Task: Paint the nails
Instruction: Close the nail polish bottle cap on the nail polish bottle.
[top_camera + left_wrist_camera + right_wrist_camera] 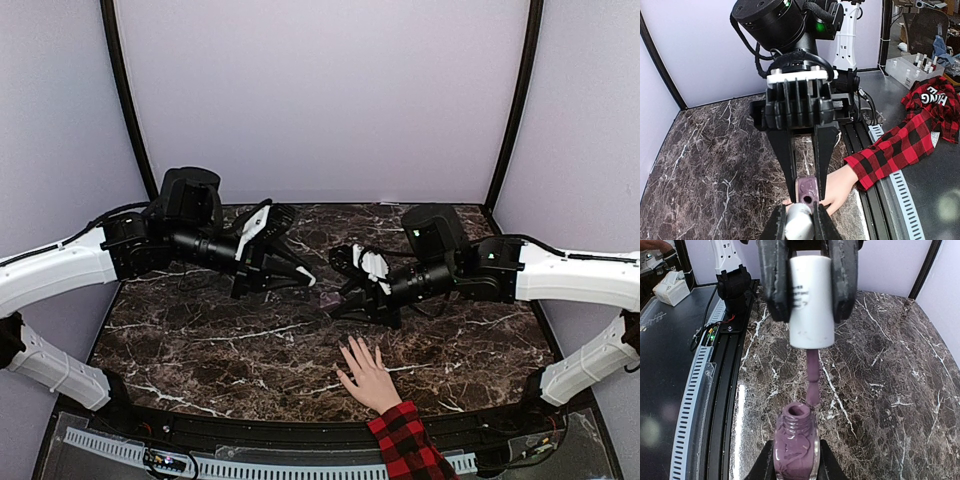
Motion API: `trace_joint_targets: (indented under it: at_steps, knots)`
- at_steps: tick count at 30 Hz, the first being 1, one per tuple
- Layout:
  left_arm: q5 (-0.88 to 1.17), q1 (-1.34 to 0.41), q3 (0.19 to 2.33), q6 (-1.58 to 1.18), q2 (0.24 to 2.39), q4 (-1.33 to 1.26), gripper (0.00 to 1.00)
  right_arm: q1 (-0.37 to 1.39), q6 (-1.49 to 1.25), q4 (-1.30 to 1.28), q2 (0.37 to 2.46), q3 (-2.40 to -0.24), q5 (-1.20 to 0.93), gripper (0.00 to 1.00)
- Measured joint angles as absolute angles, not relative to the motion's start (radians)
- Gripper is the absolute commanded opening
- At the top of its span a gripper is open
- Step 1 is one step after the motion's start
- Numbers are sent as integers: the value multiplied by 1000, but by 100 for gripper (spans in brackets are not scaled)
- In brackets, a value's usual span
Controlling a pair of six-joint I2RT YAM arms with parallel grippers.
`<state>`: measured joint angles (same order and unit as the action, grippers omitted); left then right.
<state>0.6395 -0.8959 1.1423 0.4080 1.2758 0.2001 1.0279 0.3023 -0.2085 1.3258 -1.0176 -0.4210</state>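
Observation:
A light-skinned hand [366, 376] with a red-and-black plaid sleeve [405, 445] lies flat, palm down, on the marble table near the front edge. Its nails are too small to make out. My left gripper [799, 221] is shut on the white cap [811, 300], whose purple brush [812, 380] hangs just beside the bottle's open neck. My right gripper [795, 462] is shut on the open purple polish bottle [796, 447]. Both grippers meet above the table's middle, the left [305, 278] and the right [340, 303], beyond the fingertips. In the left wrist view the bottle [807, 190] hides part of the hand [840, 187].
The dark marble table [200, 340] ends at a black rail with a white perforated strip [250, 468] along the front edge. Pale walls close in the back and sides. Outside the cell, a white box [912, 67] and plaid cloth [935, 102] lie on a grey surface.

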Motion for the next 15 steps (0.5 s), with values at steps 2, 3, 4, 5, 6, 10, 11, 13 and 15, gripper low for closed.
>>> trace_joint_targets:
  at_steps: [2, 3, 4, 5, 6, 10, 11, 13, 15]
  knots:
    - [645, -896, 1142, 408, 1276, 200, 0, 1028, 302, -209, 1326, -1018, -421, 0]
    - [647, -896, 1142, 408, 1276, 200, 0, 1028, 302, -210, 1326, -1017, -421, 0]
    - [651, -896, 1142, 408, 1276, 200, 0, 1028, 302, -210, 1326, -1018, -421, 0]
    - [654, -896, 1142, 408, 1276, 200, 0, 1028, 302, -210, 1326, -1018, -421, 0]
    - [658, -896, 1142, 408, 1276, 201, 0, 1028, 302, -210, 1326, -1018, -421, 0]
    - [671, -896, 1142, 408, 1276, 201, 0, 1028, 302, -210, 1326, -1018, -421, 0]
    - [673, -896, 1142, 408, 1276, 202, 0, 1028, 302, -210, 1326, -1018, -421, 0]
    - [676, -896, 1142, 408, 1276, 204, 0, 1028, 302, -210, 1326, -1018, -421, 0]
    - [678, -896, 1142, 408, 1277, 205, 0, 1028, 302, -210, 1326, -1018, -421, 0]
